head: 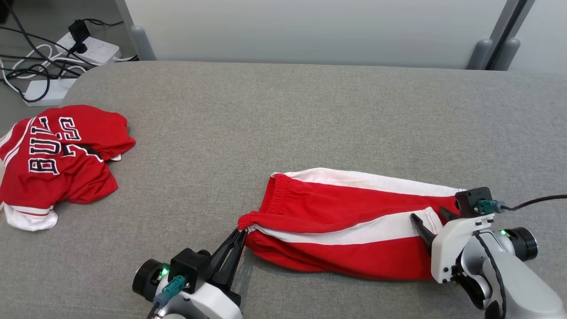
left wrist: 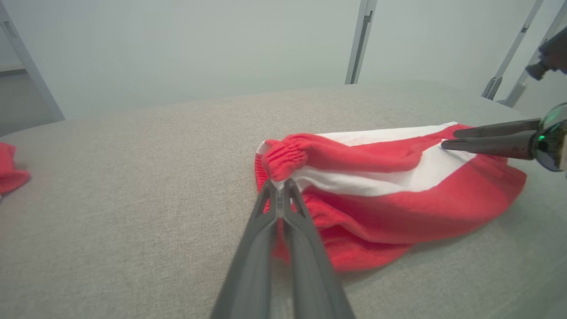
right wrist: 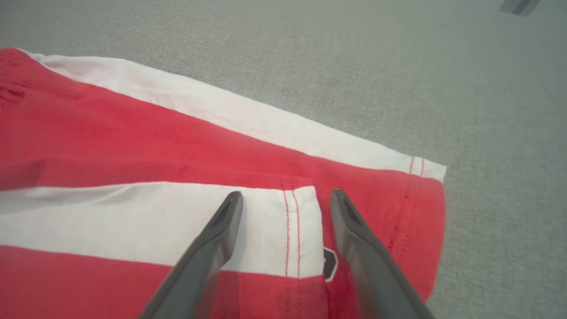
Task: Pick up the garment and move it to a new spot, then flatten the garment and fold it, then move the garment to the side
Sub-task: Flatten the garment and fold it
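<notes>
White wrist shells (head: 452, 248) with green lights (head: 503, 232), teal plugs (head: 486, 206) and black blocks (head: 471, 198) sit behind the long dark tapered fingers (head: 421, 227).

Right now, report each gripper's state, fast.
Left gripper: closed, pinching the waistband corner of the red shorts.
Right gripper: jaws open astride the shorts' white hem, holding nothing.
</notes>
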{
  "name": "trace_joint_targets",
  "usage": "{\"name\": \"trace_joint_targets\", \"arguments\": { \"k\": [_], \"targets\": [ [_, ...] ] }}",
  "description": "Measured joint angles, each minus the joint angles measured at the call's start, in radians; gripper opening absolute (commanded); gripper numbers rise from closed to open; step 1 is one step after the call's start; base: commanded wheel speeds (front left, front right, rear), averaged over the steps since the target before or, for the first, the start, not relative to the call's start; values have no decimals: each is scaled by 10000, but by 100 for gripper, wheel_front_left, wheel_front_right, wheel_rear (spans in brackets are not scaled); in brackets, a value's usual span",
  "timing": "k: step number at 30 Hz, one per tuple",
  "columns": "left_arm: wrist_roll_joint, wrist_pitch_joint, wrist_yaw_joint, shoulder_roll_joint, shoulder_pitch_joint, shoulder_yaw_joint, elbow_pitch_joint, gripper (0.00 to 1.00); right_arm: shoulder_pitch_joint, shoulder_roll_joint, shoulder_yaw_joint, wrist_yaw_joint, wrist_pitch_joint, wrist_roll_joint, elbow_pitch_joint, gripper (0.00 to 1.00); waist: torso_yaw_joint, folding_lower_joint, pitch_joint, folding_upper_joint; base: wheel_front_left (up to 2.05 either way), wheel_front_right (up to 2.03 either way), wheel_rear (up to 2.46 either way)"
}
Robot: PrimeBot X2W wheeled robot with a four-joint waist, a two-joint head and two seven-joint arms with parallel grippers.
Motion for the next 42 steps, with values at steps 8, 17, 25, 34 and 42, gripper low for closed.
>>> {"name": "trace_joint_targets", "arguments": {
  "k": [8,17,25,34,42],
  "targets": [
    [-4,0,4,12,-4,-56,-29,0,115,98,-500,-2,428,-46,263,100,136,0,77,0,0,0,0],
    [-8,0,17,23,-44,-90,-31,0,288,261,-564,0,594,-48,257,0,131,0,89,0,0,0,0],
    [-77,0,46,148,-44,-88,-90,0,291,150,-1174,0,199,-134,-508,0,5,0,-76,0,0,0,0],
    [-2261,1358,-1024,307,-409,510,-1371,0,302,-694,-2276,-2,744,1778,-3866,0,-490,0,-576,0,0,0,0],
    [-4401,3072,-1279,936,-1703,1285,-3262,0,265,-1269,-2788,-2,1801,2859,-5891,0,-969,0,-1046,0,0,0,0]
  ]
}}
